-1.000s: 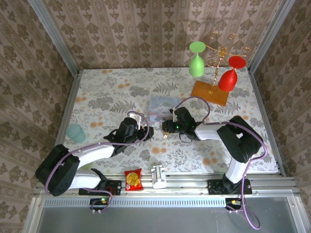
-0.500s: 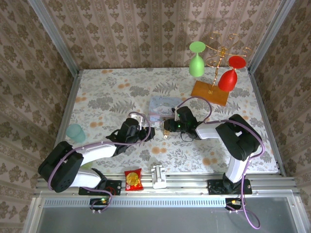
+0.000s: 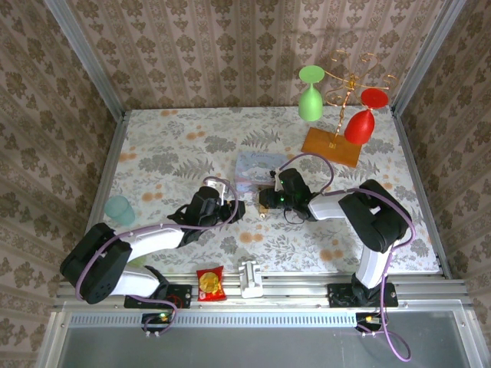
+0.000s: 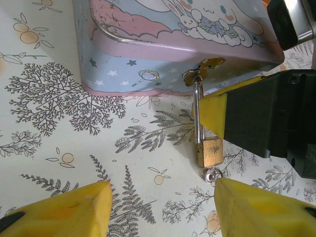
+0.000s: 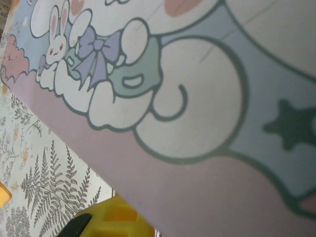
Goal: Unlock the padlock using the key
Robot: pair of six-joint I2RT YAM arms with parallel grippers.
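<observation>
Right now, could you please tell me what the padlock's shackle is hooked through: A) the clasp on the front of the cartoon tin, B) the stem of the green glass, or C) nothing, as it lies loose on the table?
A: in the left wrist view the padlock has its silver shackle threaded up through the brass clasp on the front of the tin.

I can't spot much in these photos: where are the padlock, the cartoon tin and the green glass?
padlock [image 4: 210,153]: left wrist view, brass body
cartoon tin [image 4: 123,69]: left wrist view, blue side wall
green glass [image 3: 310,106]: top external view, bowl
</observation>
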